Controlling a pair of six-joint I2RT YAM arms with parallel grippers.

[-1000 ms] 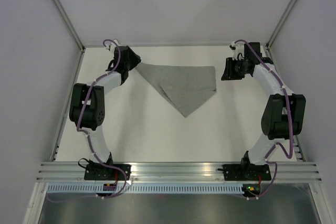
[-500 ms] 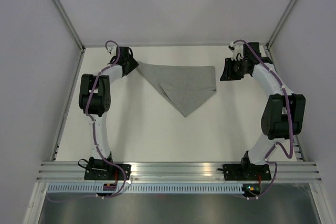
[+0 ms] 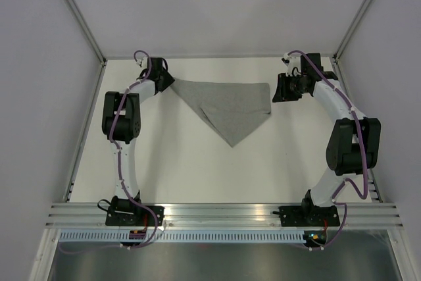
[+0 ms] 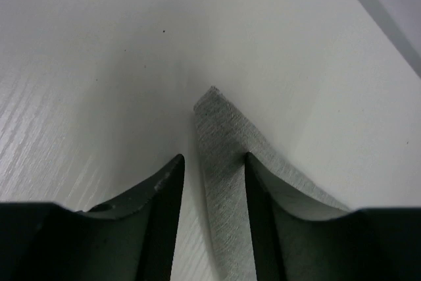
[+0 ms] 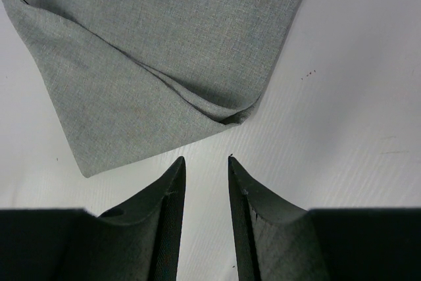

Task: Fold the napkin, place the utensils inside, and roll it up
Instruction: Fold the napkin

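A white table [image 3: 197, 169] stands inside pale walls [image 3: 39, 97], with an aluminium rail [image 3: 223, 214] along its near edge where both arm bases are bolted. In the top view the napkin [image 3: 233, 106] lies flat at the far middle of the table, folded into a rough triangle. Its long straight edge runs along the far side and its point faces the near edge, and a layer overlaps along its left flank. The left gripper [image 3: 168, 82] sits at the napkin's far-left corner, and the right gripper [image 3: 276, 91] sits just beside the napkin's short right edge. In the left wrist view the left gripper [image 4: 214, 156] is low over the table [image 4: 99, 64], its two dark fingers [image 4: 164, 202] spread apart. The pointed corner of the napkin [image 4: 220, 136] runs up through the gap between them. The cloth lies against the right-hand finger and also shows beyond it, while a sliver of bare table separates it from the left-hand finger, so nothing is pinched. In the right wrist view the right gripper [image 5: 206, 157] has its fingers [image 5: 168, 208] parted by a narrow gap with only bare table [image 5: 348, 129] in it. The napkin [image 5: 164, 44] fills the upper part of the view. Its overlapping layers meet at a slightly puckered corner just beyond the fingertips, near but not touching them.
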